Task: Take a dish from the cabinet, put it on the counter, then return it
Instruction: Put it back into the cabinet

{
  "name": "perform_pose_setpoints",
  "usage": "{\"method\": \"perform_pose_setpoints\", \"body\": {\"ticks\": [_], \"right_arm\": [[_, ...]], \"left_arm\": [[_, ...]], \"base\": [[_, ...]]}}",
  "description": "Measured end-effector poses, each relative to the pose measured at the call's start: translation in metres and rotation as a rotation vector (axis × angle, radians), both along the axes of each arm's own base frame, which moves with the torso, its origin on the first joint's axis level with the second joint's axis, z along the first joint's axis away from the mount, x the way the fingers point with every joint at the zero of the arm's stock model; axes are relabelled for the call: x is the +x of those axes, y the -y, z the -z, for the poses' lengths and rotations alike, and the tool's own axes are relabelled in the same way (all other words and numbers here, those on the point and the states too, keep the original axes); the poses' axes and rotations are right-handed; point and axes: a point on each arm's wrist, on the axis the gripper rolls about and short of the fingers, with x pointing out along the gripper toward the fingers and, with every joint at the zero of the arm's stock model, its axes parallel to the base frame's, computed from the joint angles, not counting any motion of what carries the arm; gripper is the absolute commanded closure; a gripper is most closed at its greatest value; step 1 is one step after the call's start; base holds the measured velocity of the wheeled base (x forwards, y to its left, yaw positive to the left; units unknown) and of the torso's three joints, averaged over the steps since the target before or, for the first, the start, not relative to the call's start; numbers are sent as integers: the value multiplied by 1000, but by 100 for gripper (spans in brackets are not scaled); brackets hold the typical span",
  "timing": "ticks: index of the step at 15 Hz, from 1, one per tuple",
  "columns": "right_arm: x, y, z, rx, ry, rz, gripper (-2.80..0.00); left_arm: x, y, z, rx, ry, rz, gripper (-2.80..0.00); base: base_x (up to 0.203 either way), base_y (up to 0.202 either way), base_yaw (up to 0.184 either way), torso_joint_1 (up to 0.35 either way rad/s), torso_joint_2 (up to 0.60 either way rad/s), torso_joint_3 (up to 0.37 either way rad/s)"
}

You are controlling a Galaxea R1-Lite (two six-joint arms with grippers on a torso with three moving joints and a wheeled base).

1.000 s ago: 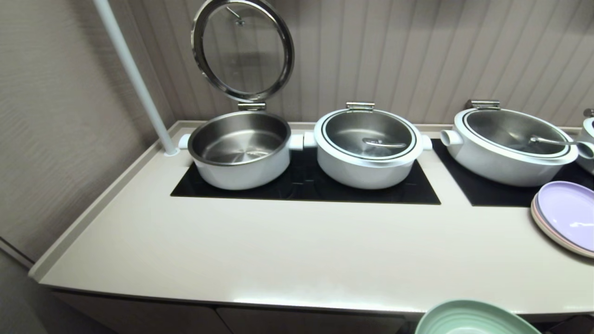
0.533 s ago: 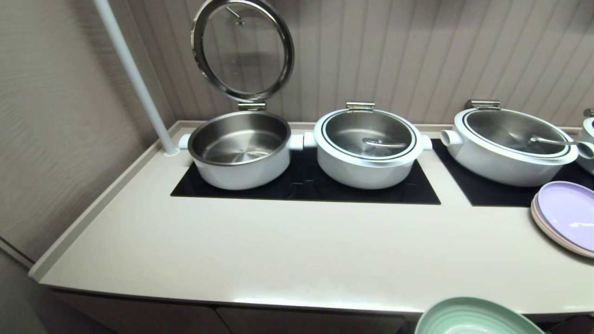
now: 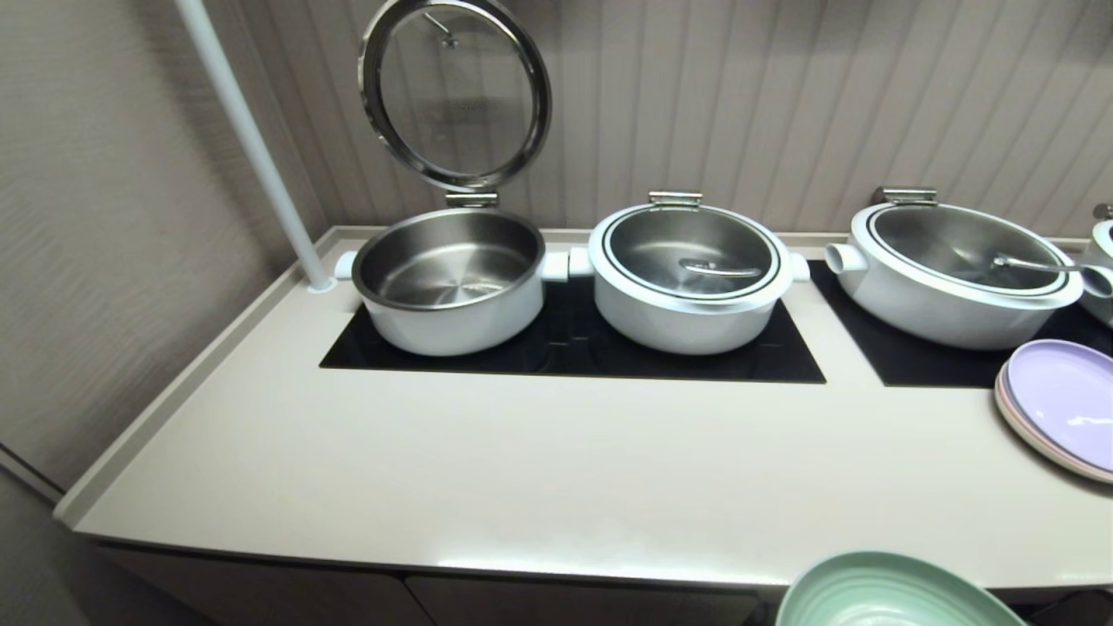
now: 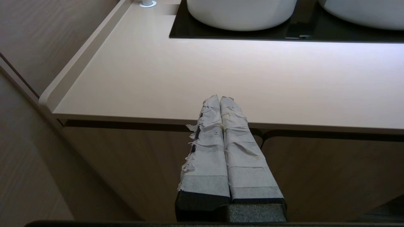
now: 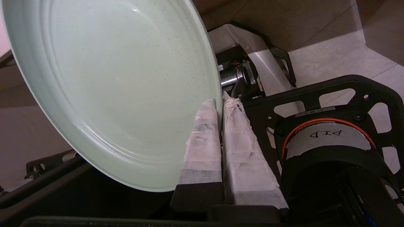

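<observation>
The mint-green dish (image 3: 896,596) shows a little more of itself at the bottom edge of the head view than it did a second ago: its rim has crept slightly upward in the frame while the pots, the plates and the tabletop (image 3: 556,469) sit exactly where they were, so the plate is rising, not the camera shifting. I judge this to mean the dish is out of the cabinet and on its way up to the tabletop, with the setting-down step not yet done; it hangs in front of and below the tabletop's front edge, at the robot's right. In the right wrist view the right hand (image 5: 221,102) is clenched on the dish's rim (image 5: 120,94), the taped fingers (image 5: 203,138) pinching the edge so the plate is held face up, tilted only somewhat. The left hand (image 4: 220,98) is parked in front of the closed cabinet doors (image 4: 315,176), its taped fingers pressed together and grasping nothing. On the tabletop a stack of plates, lilac on top (image 3: 1065,404), lies at the right, near where the dish would land, so I would expect it to need setting down clear of them. As for writing, the only legible mark is a hand-lettered "PID", seen upside down, on a tape roll (image 5: 326,140) in the right wrist view; no brand is readable on the pots.
</observation>
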Motion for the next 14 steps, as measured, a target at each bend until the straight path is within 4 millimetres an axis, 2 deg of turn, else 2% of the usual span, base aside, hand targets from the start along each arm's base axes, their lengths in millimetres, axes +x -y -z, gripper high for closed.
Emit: {"method": "perform_pose_setpoints", "body": {"ticks": [14], "right_arm": [[0, 0, -2, -1, 9, -3, 0]], "left_arm": [[0, 0, 0, 0, 0, 0, 0]], "base": [[0, 0, 0, 0, 0, 0]]}}
